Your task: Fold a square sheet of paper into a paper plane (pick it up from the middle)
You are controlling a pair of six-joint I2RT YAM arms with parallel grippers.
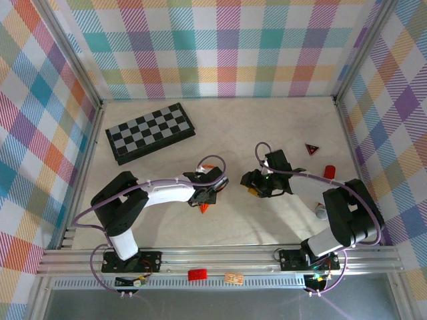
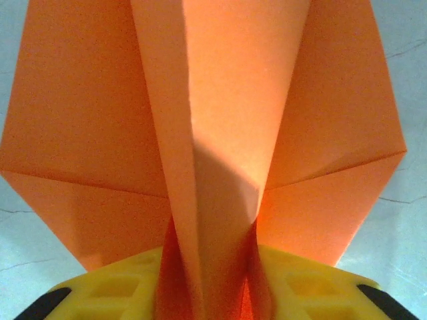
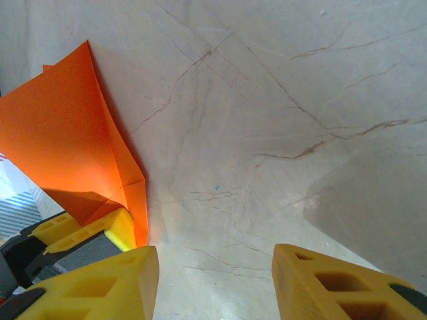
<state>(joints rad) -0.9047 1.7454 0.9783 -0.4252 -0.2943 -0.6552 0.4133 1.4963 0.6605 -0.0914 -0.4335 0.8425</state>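
Pale marbled counter [image 3: 287, 100] ringed by plaid walls [image 1: 227, 47] sets the scene. Near its middle, the thin bright orange sheet of paper [image 2: 220, 100], already creased into a pointed dart with two wings, has its centre fold between the yellow fingers [image 2: 113, 293] of the left pincer [image 2: 210, 280]. Whether they clamp that fold or merely flank it, I cannot tell. Just beside it, the right pincer [image 3: 213, 273] hangs part open over bare counter, holding nothing. Farther off lie a black-and-grey checkerboard [image 1: 150, 132], a small dark red triangle [image 1: 311, 149] and a small red cylinder [image 1: 329, 171]. To my eye the danger is a loose hold: the fold could spring apart or the dart topple, spoiling the creases.
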